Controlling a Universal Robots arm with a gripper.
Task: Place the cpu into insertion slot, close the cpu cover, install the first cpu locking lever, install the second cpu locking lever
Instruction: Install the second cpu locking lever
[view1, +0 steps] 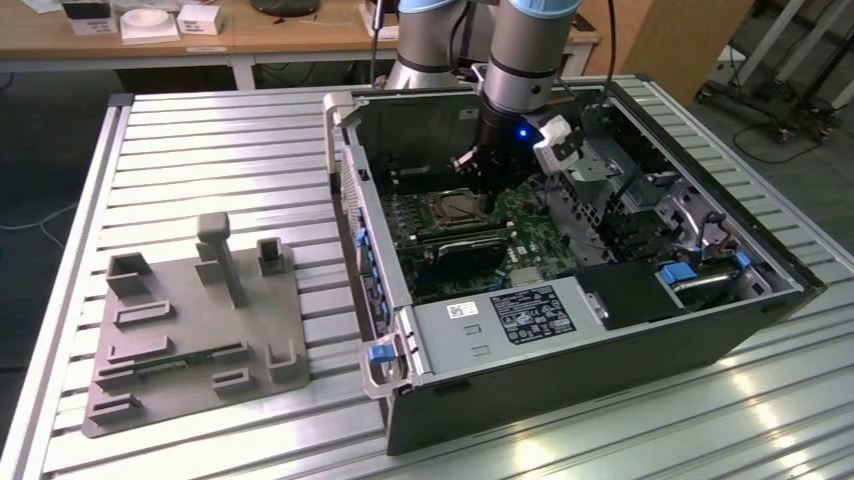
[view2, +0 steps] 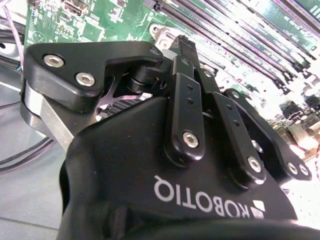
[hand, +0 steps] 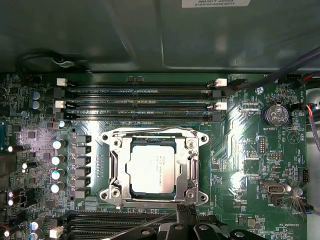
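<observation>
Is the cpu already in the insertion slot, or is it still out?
In. In the first wrist view the cpu lies flat inside the insertion slot, with the cpu cover framing its silver top.

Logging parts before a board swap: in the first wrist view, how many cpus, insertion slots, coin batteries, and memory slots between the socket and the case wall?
cpu: 1
insertion slot: 1
coin battery: 1
memory slots: 4 (2 with white latches, 2 with black)
Total: 7
</observation>
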